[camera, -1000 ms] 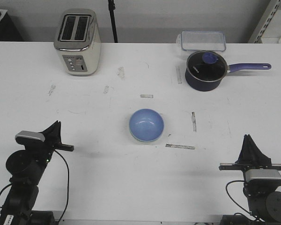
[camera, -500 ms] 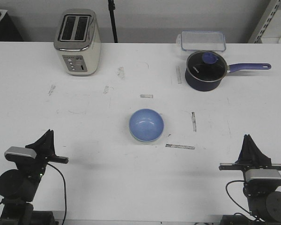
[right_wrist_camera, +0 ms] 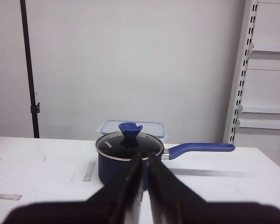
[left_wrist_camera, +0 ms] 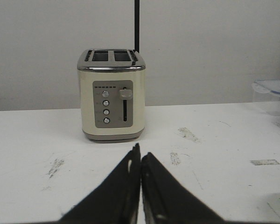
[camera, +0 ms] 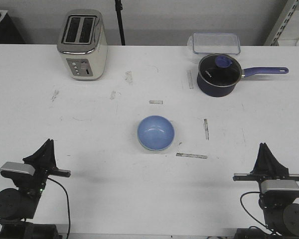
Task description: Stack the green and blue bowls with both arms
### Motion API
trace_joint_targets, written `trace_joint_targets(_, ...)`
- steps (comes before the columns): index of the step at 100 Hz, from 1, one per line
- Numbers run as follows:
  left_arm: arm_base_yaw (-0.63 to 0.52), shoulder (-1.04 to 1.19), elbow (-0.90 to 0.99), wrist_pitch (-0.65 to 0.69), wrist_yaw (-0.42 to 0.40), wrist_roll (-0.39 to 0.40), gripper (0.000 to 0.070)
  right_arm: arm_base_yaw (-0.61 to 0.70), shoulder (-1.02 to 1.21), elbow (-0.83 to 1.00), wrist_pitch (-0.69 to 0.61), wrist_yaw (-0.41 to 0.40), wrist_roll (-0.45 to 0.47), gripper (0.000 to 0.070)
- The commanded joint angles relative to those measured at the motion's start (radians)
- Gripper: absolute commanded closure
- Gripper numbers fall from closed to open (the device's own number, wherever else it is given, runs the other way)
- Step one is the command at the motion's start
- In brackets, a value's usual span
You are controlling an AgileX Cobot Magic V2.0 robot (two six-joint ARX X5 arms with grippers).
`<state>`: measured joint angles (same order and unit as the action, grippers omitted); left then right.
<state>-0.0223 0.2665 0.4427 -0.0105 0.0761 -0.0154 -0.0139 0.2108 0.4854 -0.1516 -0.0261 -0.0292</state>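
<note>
In the front view, the blue bowl (camera: 156,132) sits near the centre of the white table (camera: 104,169), nested on the green bowl (camera: 155,148), of which only a thin pale rim shows along its lower edge. Both arms are at the bottom corners, well apart from the stack. The left gripper (camera: 46,149) is at the lower left, its fingers (left_wrist_camera: 123,186) pressed together with nothing between them; its wrist view looks toward the cream toaster (camera: 82,45) at the upper left of the table. The right gripper (camera: 265,152) is at the lower right, its fingers (right_wrist_camera: 130,186) nearly touching and holding nothing. Its wrist view faces the navy saucepan (right_wrist_camera: 129,161) with glass lid, and behind that a clear plastic container (camera: 215,42) at the upper right.
</note>
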Motion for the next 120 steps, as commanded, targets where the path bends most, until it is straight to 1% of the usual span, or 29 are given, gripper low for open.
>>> trace_joint_targets(1, -0.013, -0.008, -0.017, 0.010, -0.053, 0.024, 0.0699, 0.001, -0.002, -0.003, 0.009, 0.000, 0.010, 0.0684)
trace_joint_targets(9, -0.037, -0.024, -0.043, 0.011, -0.129, 0.026, 0.0698, 0.001, -0.002, -0.003, 0.009, 0.000, 0.010, 0.0684)
trace_joint_targets(16, -0.048, -0.043, -0.072, 0.016, -0.151, 0.023, 0.0699, 0.001, -0.002, -0.003, 0.009, 0.000, 0.010, 0.0684)
trace_joint_targets(44, -0.049, -0.112, -0.234, 0.184, -0.151, 0.024, 0.0698, 0.001, -0.002, -0.003, 0.009, 0.000, 0.010, 0.0684)
trace_joint_targets(62, -0.037, -0.130, -0.291, 0.187, -0.149, 0.024, 0.0698, 0.001, -0.002, -0.003, 0.009, 0.000, 0.010, 0.0684)
trace_joint_targets(78, 0.001, -0.133, -0.324, 0.192, -0.097, 0.024, 0.0697, 0.001, -0.002, -0.003, 0.009, 0.000, 0.010, 0.0684)
trace_joint_targets(120, 0.005, -0.218, -0.396, 0.192, -0.095, 0.027, 0.0698, 0.001, -0.002, -0.003, 0.009, 0.000, 0.010, 0.0684)
